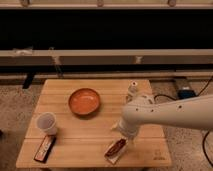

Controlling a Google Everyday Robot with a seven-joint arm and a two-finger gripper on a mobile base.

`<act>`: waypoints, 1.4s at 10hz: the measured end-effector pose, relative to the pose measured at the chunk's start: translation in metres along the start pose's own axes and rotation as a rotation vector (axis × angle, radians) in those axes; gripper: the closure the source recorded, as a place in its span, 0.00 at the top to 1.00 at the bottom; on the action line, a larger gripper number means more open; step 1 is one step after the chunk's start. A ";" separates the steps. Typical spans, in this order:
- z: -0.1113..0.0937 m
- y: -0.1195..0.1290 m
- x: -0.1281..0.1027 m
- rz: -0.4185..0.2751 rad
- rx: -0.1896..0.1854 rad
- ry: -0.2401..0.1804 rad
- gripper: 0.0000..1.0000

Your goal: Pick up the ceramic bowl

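Orange-brown ceramic bowl [84, 102] sits untouched, far-left on the table [85, 136]; gripper [121, 134] hangs near-right, jaws spread, empty. Reach and grasp both to come.
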 end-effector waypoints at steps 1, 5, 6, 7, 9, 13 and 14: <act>0.000 0.000 0.000 0.000 0.000 0.000 0.80; 0.000 0.000 0.000 0.000 0.000 0.000 0.80; 0.000 0.000 0.000 0.000 0.000 0.000 0.80; 0.000 0.000 0.000 0.000 0.000 0.000 0.80; 0.000 0.000 0.000 0.000 0.000 0.000 0.80; 0.005 -0.019 0.010 -0.028 -0.028 0.002 0.80; 0.007 -0.035 0.016 -0.038 -0.038 0.006 0.80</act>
